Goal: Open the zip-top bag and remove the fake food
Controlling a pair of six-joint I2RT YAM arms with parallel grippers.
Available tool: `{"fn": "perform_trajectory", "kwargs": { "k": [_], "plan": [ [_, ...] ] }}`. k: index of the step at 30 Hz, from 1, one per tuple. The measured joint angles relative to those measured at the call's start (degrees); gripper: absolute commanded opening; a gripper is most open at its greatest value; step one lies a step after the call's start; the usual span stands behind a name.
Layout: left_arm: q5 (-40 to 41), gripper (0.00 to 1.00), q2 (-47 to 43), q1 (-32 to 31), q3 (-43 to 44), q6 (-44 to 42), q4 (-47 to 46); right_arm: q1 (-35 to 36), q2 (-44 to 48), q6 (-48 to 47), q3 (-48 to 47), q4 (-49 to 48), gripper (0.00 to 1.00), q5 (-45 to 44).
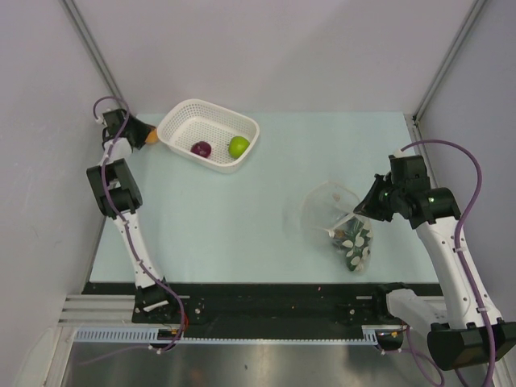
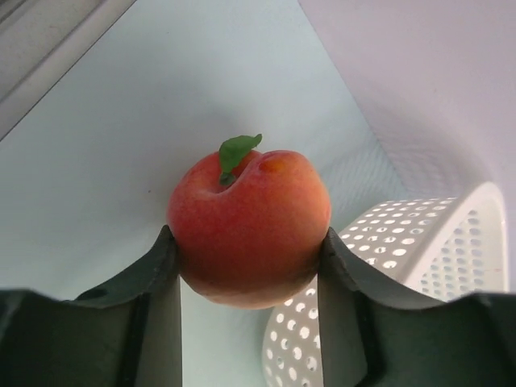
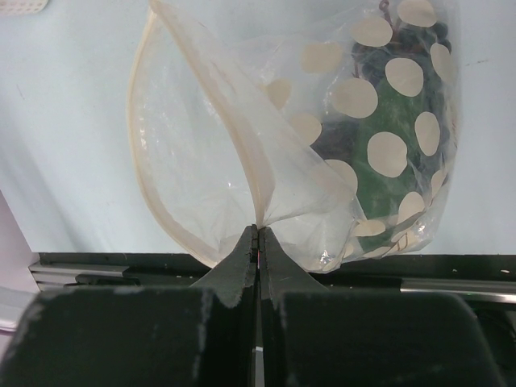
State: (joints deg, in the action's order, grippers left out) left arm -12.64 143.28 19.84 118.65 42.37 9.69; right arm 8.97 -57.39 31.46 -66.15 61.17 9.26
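The zip-top bag (image 1: 351,243) lies at the right of the table, its clear mouth held open toward the middle. My right gripper (image 1: 361,208) is shut on the bag's rim, the plastic pinched between its fingertips (image 3: 248,242). Inside the bag (image 3: 201,153) dark green and dark purple fake food (image 3: 379,181) shows behind the polka dots. At the far left, my left gripper (image 1: 145,133) has its fingers (image 2: 165,258) pressed on both sides of an orange-red fruit (image 2: 250,214) with a green leaf, just beside the basket.
A white perforated basket (image 1: 181,121) stands at the back left, holding a purple onion-like piece (image 1: 201,149) and a lime-green ball (image 1: 239,146). Its wall (image 2: 419,250) is close on the left gripper's right. Enclosure walls rise on the left, back and right.
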Motion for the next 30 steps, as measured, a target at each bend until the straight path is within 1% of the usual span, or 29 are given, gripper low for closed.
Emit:
{"fn": "perform_trajectory", "kwargs": {
  "k": [1, 2, 4, 9, 10, 11, 14, 18, 24, 27, 30],
  "plan": [
    [-0.2, 0.26, 0.0, 0.0, -0.04, 0.09, -0.26, 0.0, 0.0, 0.0, 0.0, 0.0, 0.0, 0.0],
    [-0.31, 0.21, 0.0, 0.0, -0.17, 0.02, -0.61, 0.0, 0.0, 0.0, 0.0, 0.0, 0.0, 0.0],
    [-0.63, 0.13, -0.09, 0.02, -0.55, 0.15, -1.46, 0.0, 0.0, 0.0, 0.0, 0.0, 0.0, 0.0],
    [-0.72, 0.07, -1.2, 0.09, -0.79, -0.85, -1.2, 0.0, 0.31, 0.0, 0.0, -0.02, 0.0, 0.02],
    [-0.72, 0.01, -1.68, 0.15, -0.79, -0.96, -0.9, 0.0, 0.46, 0.0, 0.0, -0.02, 0.0, 0.02],
    [-0.76, 0.0, -2.27, 0.17, -0.79, -1.03, -0.48, 0.0, 0.59, 0.0, 0.0, -0.02, 0.0, 0.02],
    [-1.07, 0.0, -5.81, 0.42, -1.68, -1.77, 0.87, 0.0, 1.01, 0.0, 0.02, -0.07, 0.0, 0.24],
    [-1.75, 0.0, -14.12, 0.66, -6.32, -2.38, 0.92, 0.0, 1.27, -0.02, 0.02, -0.17, 0.0, 0.63],
    [-7.96, 0.01, -26.56, 0.61, -15.47, -2.4, -1.14, 0.0, 2.1, -0.28, 0.15, -0.15, 0.0, 1.2],
    [-9.22, 0.02, -30.53, -0.61, -18.97, -3.98, -0.37, 0.0, 2.78, -0.66, 0.15, -0.15, 0.0, 1.33],
    [-8.79, 0.03, -34.51, -4.33, -24.94, -6.45, 1.25, 0.0, 2.99, -0.98, 0.15, -0.13, 0.0, 1.4]
  ]
}}
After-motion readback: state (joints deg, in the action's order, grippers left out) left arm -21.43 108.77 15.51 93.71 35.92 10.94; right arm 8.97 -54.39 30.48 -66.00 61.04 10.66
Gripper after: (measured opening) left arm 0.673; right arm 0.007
